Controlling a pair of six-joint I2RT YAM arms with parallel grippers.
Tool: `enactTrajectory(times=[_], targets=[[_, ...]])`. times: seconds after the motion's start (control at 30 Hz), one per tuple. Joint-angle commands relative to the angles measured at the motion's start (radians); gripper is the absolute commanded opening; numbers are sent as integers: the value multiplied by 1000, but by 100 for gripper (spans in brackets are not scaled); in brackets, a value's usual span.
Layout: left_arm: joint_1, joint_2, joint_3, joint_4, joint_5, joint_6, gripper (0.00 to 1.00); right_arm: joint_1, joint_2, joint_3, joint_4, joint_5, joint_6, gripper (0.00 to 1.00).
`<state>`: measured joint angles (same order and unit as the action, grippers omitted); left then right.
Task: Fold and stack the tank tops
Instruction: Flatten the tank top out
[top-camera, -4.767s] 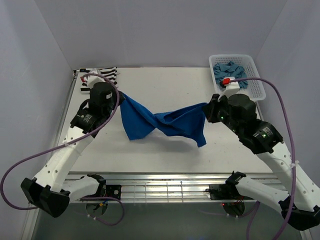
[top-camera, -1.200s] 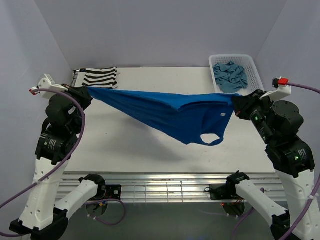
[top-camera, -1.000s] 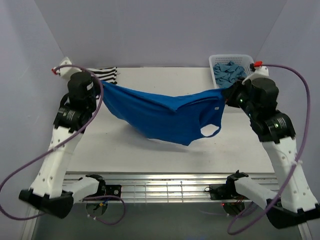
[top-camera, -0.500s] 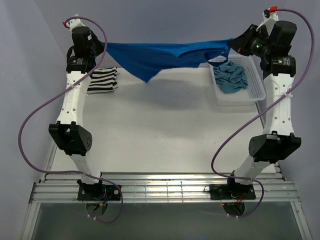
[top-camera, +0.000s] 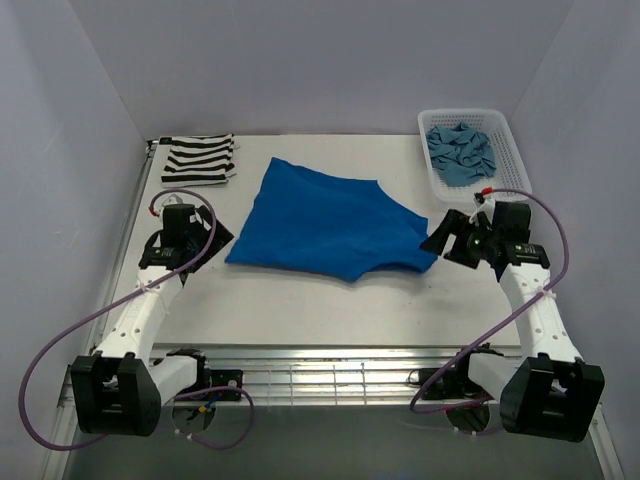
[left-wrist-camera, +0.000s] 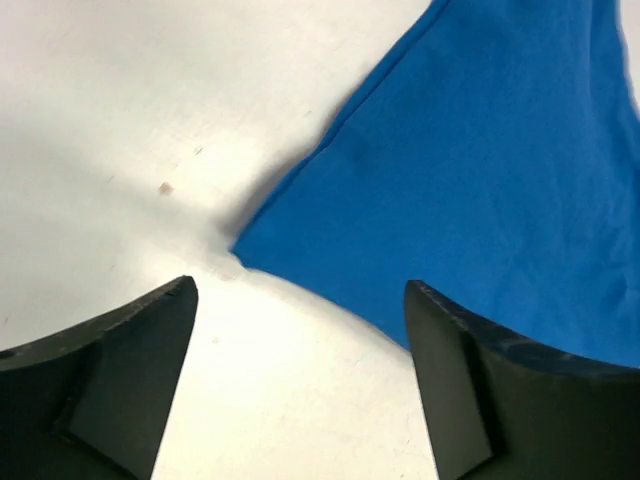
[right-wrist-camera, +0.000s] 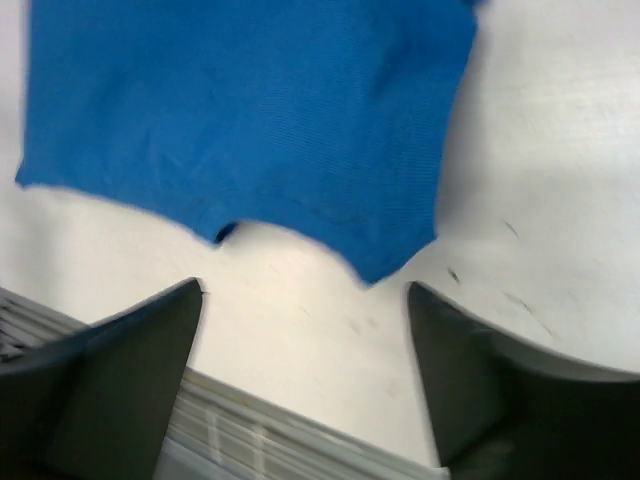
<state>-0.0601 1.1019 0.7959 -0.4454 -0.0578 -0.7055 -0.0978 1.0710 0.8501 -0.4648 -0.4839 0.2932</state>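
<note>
The royal blue tank top (top-camera: 325, 220) lies spread flat in the middle of the table. My left gripper (top-camera: 218, 236) stands open just off its left corner (left-wrist-camera: 240, 255), nothing between the fingers. My right gripper (top-camera: 440, 238) is open at the top's right corner (right-wrist-camera: 375, 270), also holding nothing. A folded black-and-white striped tank top (top-camera: 198, 158) rests at the back left. The teal-blue tank top (top-camera: 460, 152) lies crumpled inside the basket.
A white lattice basket (top-camera: 505, 175) stands at the back right, just behind my right arm. The metal rail of the table's near edge (right-wrist-camera: 260, 440) shows below my right fingers.
Both arms came down from holding the blue top stretched in the air, laid it flat on the table, and both grippers opened and let go of its corners.
</note>
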Motion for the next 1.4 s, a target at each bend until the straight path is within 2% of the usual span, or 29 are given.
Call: enactTrajectory(times=[0.0, 0.03, 0.1, 0.2, 0.33, 0.4, 0.47, 0.5, 0.6, 0.67, 0.83, 1.03, 1.37], targets=[[9, -97, 47, -147, -48, -65, 98, -2, -74, -1, -115, 116, -60, 98], [8, -96, 71, -192, -50, -54, 98, 0, -104, 26, -186, 131, -68, 90], [8, -80, 153, -236, -71, -46, 98, 1, -149, 76, -209, 177, -68, 90], [8, -47, 219, -248, -25, -42, 98, 1, -207, 115, -244, 171, -62, 90], [8, 10, 206, -123, 160, -63, 98, 21, -197, 78, -189, 113, -23, 90], [8, 74, 197, -75, 222, -75, 98, 90, -169, 64, -135, 145, -8, 90], [3, 130, 189, -6, 280, -81, 98, 188, -114, 61, -98, 224, 14, 90], [2, 189, 192, 11, 289, -78, 98, 289, -85, 67, -83, 325, 17, 90], [-4, 326, 226, 66, 308, -78, 98, 371, 67, 107, -48, 427, 21, 90], [-20, 396, 258, 118, 317, -68, 98, 377, 179, 122, 15, 447, 20, 90], [-29, 680, 393, 94, 340, -35, 98, 398, 448, 233, 51, 479, -6, 90], [-32, 848, 515, 77, 314, 4, 98, 408, 689, 397, 26, 576, -25, 90], [-32, 1072, 695, -29, 247, 28, 98, 403, 914, 593, 12, 623, -43, 90]])
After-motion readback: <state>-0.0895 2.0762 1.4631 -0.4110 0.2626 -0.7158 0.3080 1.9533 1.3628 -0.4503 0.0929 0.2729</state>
